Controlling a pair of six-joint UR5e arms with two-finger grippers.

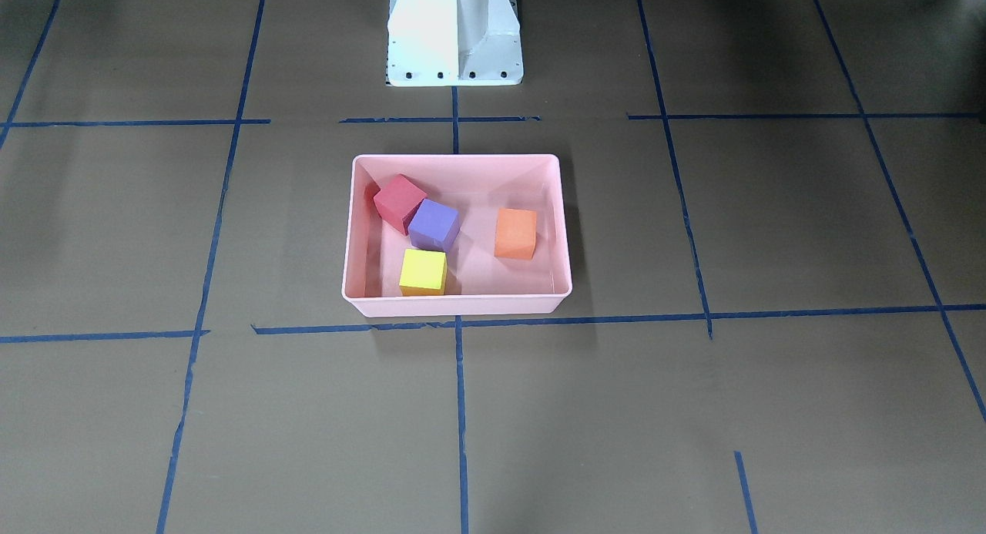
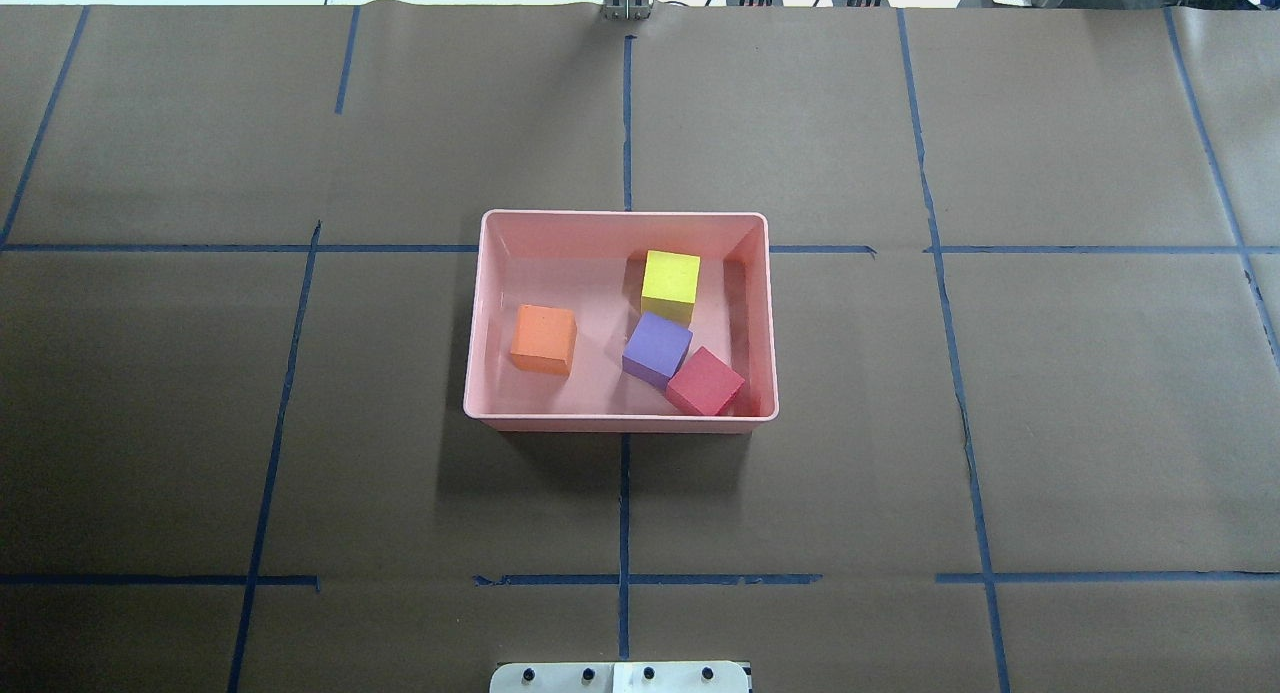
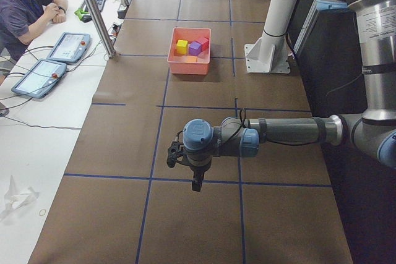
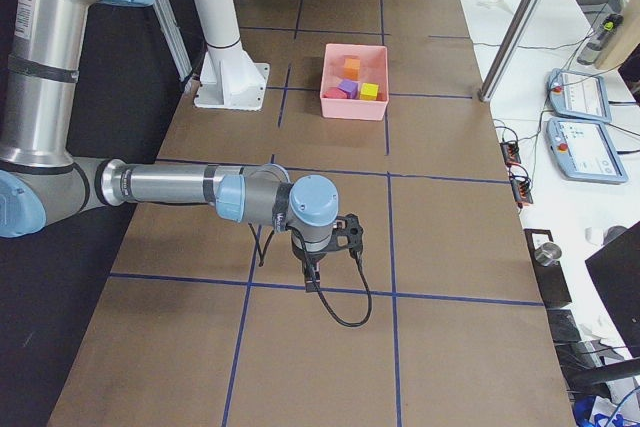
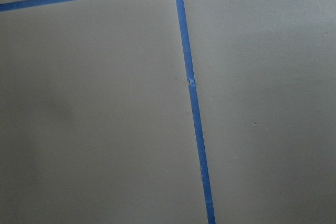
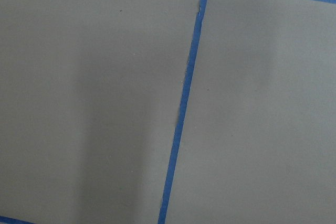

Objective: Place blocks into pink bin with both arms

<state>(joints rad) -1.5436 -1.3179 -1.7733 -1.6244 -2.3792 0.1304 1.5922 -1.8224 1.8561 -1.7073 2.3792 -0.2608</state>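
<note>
My left gripper and right gripper, open or closed I cannot tell, could knock the far-off pink bin by a careless sweep and spill its blocks.

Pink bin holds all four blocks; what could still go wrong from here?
1. The red block sits askew in a corner of the bin, touching the purple block; a bump could shift it, though probably not out.
2. A black cable loops down from the right arm toward the table and might snag when that arm moves.
</note>
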